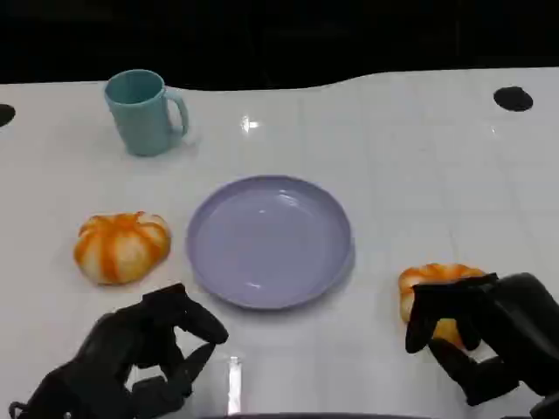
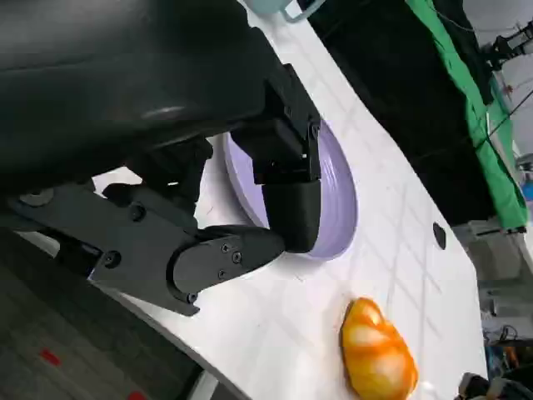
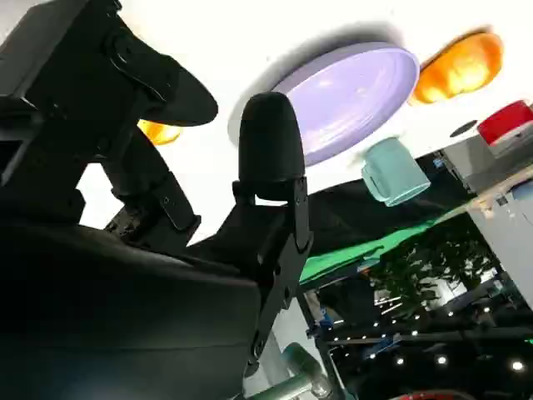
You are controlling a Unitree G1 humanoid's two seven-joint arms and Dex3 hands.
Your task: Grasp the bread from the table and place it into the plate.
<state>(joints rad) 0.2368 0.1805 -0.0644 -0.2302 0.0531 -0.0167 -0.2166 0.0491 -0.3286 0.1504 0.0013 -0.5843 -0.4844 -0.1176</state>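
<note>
Right now my right hand [image 1: 489, 336] sits at the near right of the table [image 1: 419, 175], fingers above and just short of one bread roll [image 1: 430, 281]. Fingers look clear of it, with a gap between. I'd call it pre-grasp. The roll is round, no real long axis, so approach angle matters little.

Key relation: the plate [image 1: 271, 240] lies to the left of that roll and slightly farther from me, near but not touching. Judging from that, the carry is a short lift and sweep left and forward.

A second bread roll [image 1: 120, 247] sits just left of the plate, ahead of my left hand [image 1: 140, 353]. That hand is off the table things, fingers loosely curled, holding nothing. It is the nearer one for that roll. A teal mug [image 1: 144, 112] stands far back left, well clear.
</note>
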